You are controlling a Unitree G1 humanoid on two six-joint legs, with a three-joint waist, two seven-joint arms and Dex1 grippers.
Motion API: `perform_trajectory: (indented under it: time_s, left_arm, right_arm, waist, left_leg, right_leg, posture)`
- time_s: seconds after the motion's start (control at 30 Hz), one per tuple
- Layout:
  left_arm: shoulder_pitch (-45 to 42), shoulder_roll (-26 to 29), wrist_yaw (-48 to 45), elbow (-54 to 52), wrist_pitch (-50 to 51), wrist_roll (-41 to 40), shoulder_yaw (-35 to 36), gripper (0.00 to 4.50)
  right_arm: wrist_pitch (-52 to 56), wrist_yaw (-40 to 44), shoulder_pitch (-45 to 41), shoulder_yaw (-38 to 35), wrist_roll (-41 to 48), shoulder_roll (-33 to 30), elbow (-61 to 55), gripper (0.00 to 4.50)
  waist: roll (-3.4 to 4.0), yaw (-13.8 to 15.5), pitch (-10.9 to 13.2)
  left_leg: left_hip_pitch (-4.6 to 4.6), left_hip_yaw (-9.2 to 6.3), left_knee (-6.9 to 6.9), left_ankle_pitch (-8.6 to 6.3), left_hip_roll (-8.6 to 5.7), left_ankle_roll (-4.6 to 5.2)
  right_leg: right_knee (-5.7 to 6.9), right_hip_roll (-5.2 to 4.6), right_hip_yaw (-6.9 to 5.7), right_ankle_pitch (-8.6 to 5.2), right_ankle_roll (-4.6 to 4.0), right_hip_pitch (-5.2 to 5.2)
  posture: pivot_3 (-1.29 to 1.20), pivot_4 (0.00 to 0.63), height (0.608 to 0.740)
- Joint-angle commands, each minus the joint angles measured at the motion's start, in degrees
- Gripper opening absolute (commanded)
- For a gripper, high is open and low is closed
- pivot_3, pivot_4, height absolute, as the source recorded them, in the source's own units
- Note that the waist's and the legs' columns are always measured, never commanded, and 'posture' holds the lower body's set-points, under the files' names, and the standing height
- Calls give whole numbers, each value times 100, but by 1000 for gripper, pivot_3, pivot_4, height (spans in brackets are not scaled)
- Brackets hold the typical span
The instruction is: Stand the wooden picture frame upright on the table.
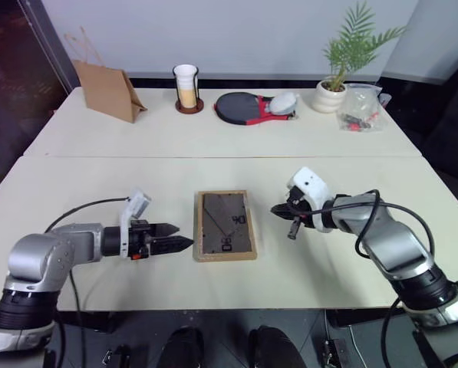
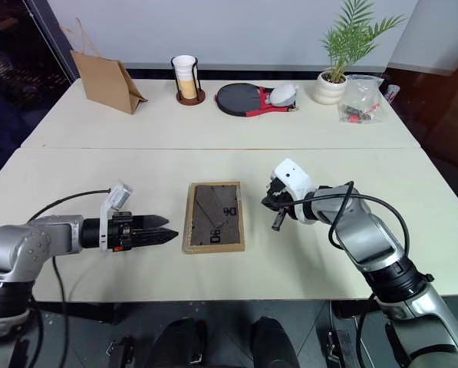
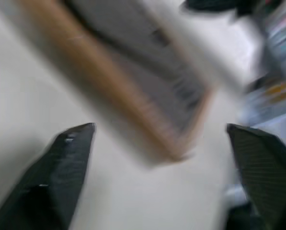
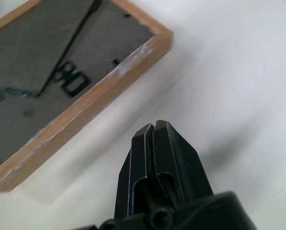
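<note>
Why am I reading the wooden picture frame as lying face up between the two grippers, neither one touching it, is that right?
Not quite. The wooden picture frame lies face down: the left eye view shows its dark back with the fold-out stand uppermost. The rest holds: it lies flat on the table between the left gripper and the right gripper, and neither touches it.

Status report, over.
Left gripper open, right gripper shut, both empty. Wooden picture frame flat, back up, on table. Nothing in the way.

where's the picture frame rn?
The wooden picture frame lies flat, back up, on the near table, between the left gripper and right gripper, touching neither.
</note>
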Motion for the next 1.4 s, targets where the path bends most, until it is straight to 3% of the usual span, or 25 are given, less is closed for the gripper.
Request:
perform_trajectory:
  time_s: [0.03, 0.27, 0.67, 0.77, 0.9, 1.13, 1.27, 1.4]
  left_arm:
    - [-261, -354, 582, 120, 956, -400, 301, 4429]
    - [-551, -1057, 1653, 602, 1735, -116, 642, 4429]
    - [-475, -1851, 1982, 952, 1793, -272, 1129, 4429]
    - [-479, -1967, 1985, 999, 1790, -331, 1294, 3188]
    - [-553, -2147, 2013, 1167, 1822, -652, 1732, 1129]
    - [-550, -2229, 2299, 982, 1823, -1780, 2244, 1072]
    - [-538, -2343, 2811, 819, 1823, -2367, 2515, 1072]
    - [-485, -2535, 3299, 651, 1812, -2815, 2565, 1072]
  right_arm:
    - [-101, 32, 73, 192, -17, 97, -113, 0]
    - [-118, 35, 48, 843, -124, 606, 93, 0]
    - [-22, 173, -140, 807, 64, 1166, 191, 0]
    - [-18, 191, -77, 782, 34, 1061, 131, 0]
    - [62, 215, 24, 646, 94, 895, -57, 0]
    - [19, 245, -99, -13, 139, 191, -310, 0]
    - [-27, 234, -657, -747, 340, -123, -20, 0]
    - [384, 426, -1399, -1142, 914, -9, 101, 0]
  waist:
    - [0, -15, 0]
    - [-2, -23, 0]
    - [-4, 27, -10]
    - [-6, 20, -11]
    - [-6, 17, -10]
    - [-9, 8, -8]
    - [-9, -2, -8]
    - [-10, 0, -7]
  left_leg:
    - [1, -1, 0, 0, 1, 0]
    - [2, -10, 0, 0, 1, 0]
    - [19, -14, 0, 2, -2, -3]
    - [13, -16, 0, 2, -8, -3]
    - [5, -15, -1, 1, -11, -2]
    - [2, -18, -3, 0, -12, -2]
    - [3, -17, -2, 0, -14, -2]
    - [3, -18, -7, 0, -13, -2]
  right_leg:
    - [1, 3, 1, 0, 0, -1]
    - [7, 11, 0, 0, 0, -2]
    - [7, -13, -2, 1, -3, 19]
    - [3, -22, -5, 1, -3, 18]
    - [1, -34, -10, 1, -2, 10]
    - [1, -51, -15, 1, -2, 8]
    - [0, -59, -16, 1, -2, 8]
    - [-1, -57, -16, 1, -2, 7]
  posture:
    - [0, 150, 740]
    - [0, 150, 740]
    - [0, 150, 740]
    - [0, 150, 740]
    - [0, 150, 740]
    - [0, 150, 740]
    - [0, 150, 740]
    - [0, 150, 740]
